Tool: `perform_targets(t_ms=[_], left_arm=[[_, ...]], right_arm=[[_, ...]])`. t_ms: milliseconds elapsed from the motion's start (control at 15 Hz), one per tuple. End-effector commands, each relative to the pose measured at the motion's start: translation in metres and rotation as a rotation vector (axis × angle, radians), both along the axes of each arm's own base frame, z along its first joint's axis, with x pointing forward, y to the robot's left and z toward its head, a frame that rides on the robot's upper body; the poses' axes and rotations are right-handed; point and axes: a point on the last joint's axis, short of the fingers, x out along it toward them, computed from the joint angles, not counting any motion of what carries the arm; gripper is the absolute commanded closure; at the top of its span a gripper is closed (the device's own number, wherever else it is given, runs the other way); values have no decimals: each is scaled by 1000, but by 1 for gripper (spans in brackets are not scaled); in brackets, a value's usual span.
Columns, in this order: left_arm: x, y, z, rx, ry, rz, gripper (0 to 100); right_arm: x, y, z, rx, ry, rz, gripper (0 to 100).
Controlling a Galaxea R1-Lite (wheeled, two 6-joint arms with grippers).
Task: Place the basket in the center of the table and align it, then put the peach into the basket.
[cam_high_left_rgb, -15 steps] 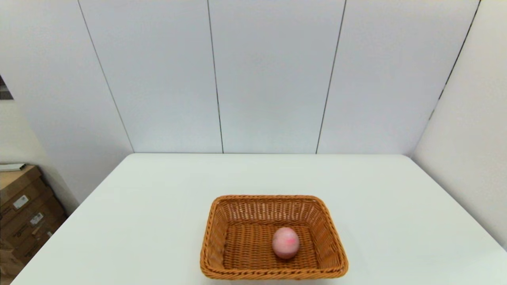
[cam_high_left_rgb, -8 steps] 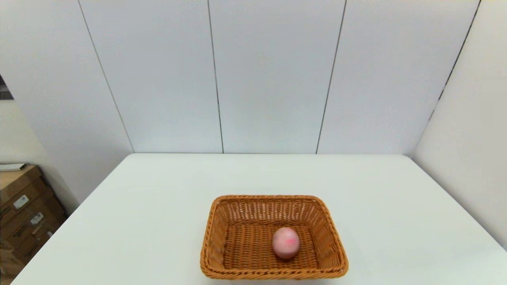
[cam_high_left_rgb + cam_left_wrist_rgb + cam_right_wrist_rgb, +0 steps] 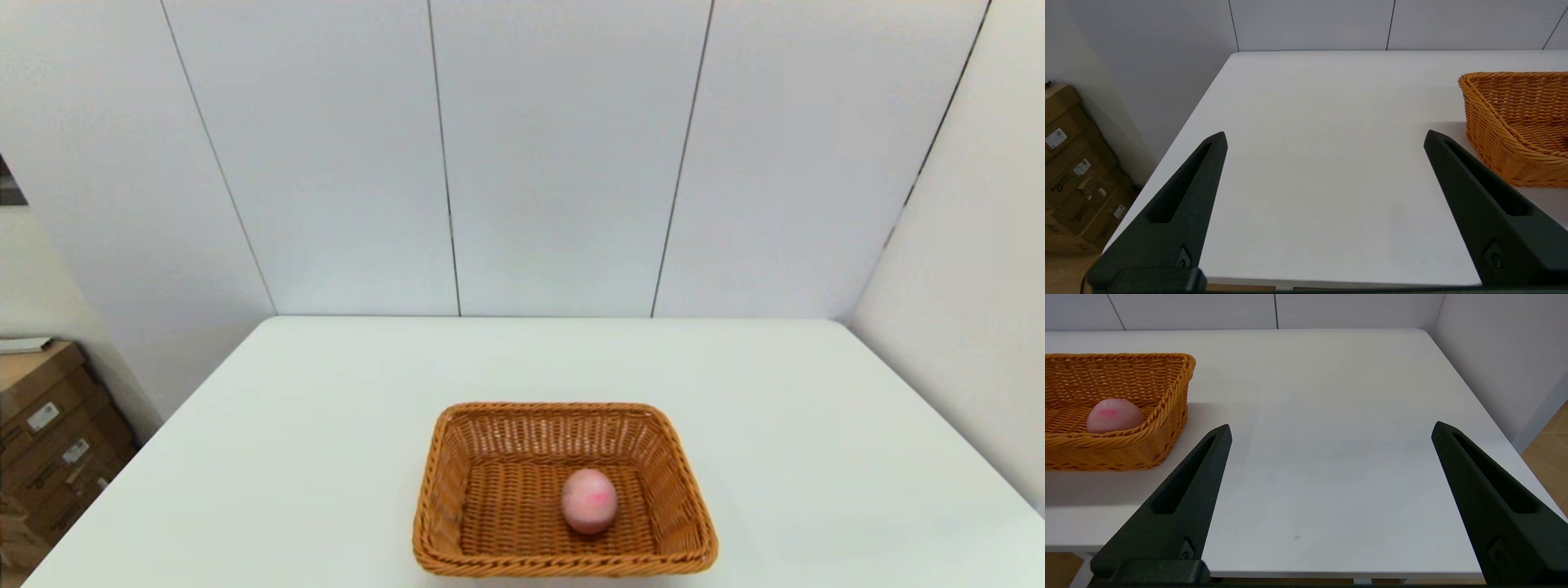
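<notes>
We are seeing the smooth, rounded pale pink peach [image 3: 589,501] lying inside the rectangular woven wicker basket [image 3: 563,559] near the front edge of the matte white table [image 3: 326,425], while the left gripper [image 3: 1325,136] and right gripper [image 3: 1331,428] are hanging spread wide and empty-fingered at that edge, flanking the basket.

You're looking at pale grey wall panels [image 3: 555,155] with thin dark vertical seams running behind the white table [image 3: 326,425]. Stacked cardboard boxes [image 3: 49,441] with labels are sitting on the floor at the left. A wood-toned floor [image 3: 1549,441] is showing at the right.
</notes>
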Motion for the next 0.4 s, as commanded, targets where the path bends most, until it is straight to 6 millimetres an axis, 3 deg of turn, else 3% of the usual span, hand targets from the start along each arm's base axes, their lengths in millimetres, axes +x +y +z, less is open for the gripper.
perform_targets(t_ms=[67,400], left_arm=[[0,0,0,0,0,0,0],[0,0,0,0,0,0,0]], right_arm=[[0,0,0,0,3,0,0],[0,0,0,0,3,0,0]])
